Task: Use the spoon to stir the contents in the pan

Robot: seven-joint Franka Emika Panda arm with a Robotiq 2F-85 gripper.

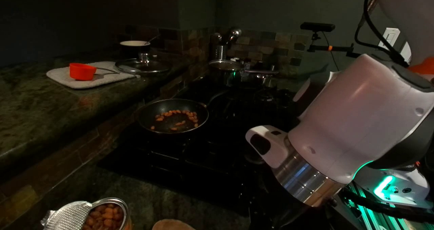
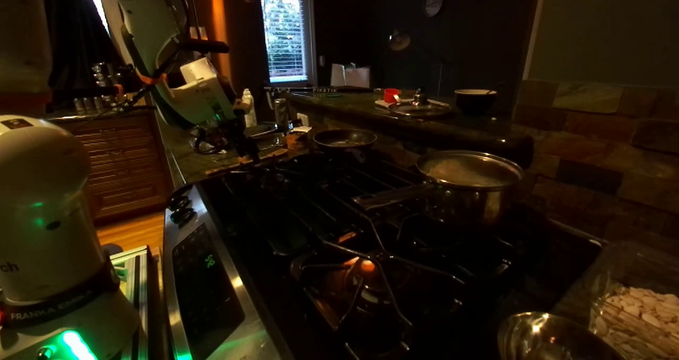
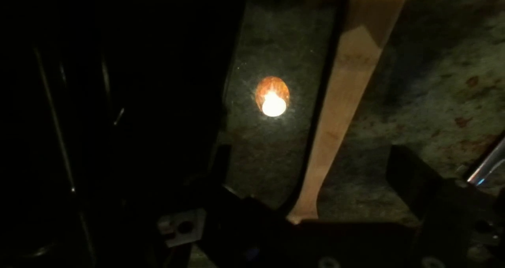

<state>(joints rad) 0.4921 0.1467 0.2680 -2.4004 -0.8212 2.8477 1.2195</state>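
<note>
Wrist view: the end effector [image 3: 309,153], its jaws spread wide, with the wooden spoon [image 3: 347,86] visible between them, a gap on either side. The spoon lies on the bench [image 3: 438,98]. In an exterior view, brown nuts [image 1: 168,113] lie scattered in the dark frying pan [image 1: 148,114], which sits on the stove [image 1: 203,162].

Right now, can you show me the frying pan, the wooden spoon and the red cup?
Frying pan [image 1: 167,122]: in an exterior view, on the bare floor inside it.
Wooden spoon [image 3: 343,94]: in the wrist view, on its handle.
Red cup [image 1: 82,72]: in an exterior view, on its outer side wall.
</note>
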